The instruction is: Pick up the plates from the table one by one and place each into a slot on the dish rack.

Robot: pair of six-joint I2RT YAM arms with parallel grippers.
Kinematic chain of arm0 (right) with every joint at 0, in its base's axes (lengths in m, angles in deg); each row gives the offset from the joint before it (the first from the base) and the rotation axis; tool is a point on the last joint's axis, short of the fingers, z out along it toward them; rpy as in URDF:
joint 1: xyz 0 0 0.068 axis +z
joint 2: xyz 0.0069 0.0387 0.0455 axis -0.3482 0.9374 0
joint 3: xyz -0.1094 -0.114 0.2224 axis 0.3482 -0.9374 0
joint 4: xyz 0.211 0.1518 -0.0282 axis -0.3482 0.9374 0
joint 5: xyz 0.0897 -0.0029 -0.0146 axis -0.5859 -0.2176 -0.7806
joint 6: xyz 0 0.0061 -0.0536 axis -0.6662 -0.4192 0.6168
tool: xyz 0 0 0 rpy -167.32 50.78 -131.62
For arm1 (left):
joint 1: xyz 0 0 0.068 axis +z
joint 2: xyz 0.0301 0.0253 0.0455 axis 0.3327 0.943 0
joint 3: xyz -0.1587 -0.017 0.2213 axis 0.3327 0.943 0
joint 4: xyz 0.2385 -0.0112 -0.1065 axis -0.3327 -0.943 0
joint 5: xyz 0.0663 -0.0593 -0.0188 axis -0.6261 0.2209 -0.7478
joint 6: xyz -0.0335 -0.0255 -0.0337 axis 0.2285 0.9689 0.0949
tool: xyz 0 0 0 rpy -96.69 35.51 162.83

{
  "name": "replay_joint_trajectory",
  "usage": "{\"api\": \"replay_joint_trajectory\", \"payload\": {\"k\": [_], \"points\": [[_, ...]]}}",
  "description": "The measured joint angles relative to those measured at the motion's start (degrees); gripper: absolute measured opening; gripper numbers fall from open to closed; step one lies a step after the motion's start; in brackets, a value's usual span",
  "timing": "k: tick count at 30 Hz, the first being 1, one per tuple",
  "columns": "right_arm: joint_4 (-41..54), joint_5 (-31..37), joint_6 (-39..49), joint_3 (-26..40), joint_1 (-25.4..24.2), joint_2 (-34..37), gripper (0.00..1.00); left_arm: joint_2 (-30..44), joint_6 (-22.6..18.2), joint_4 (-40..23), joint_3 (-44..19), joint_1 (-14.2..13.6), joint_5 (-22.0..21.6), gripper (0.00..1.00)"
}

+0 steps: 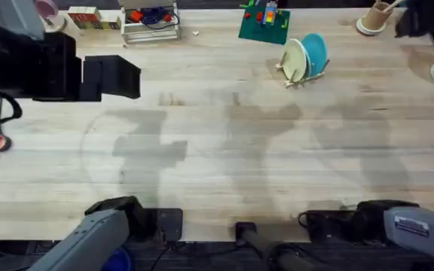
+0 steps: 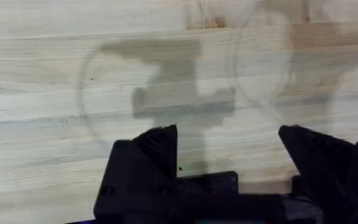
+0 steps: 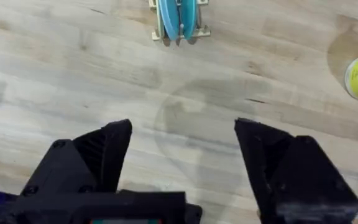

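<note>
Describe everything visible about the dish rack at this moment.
The dish rack is a small light wooden stand with upright pegs, sitting on the table toward its far side, right of centre. It holds plates standing on edge: a cream plate in front and a turquoise plate behind it, leaning slightly. From the right wrist view the plates show edge-on between the pegs. Nothing else touches the rack.

wooden table (image 1: 217, 165), dish rack (image 1: 301, 75) on it
</note>
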Motion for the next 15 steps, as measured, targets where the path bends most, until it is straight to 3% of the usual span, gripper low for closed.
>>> {"api": "replay_joint_trajectory", "payload": {"k": [15], "points": [[3.3,0.0,0.0,0.0,0.0,-2.7,0.993,0.0,0.0,0.0,0.0,0.0,0.0,0.994]]}}
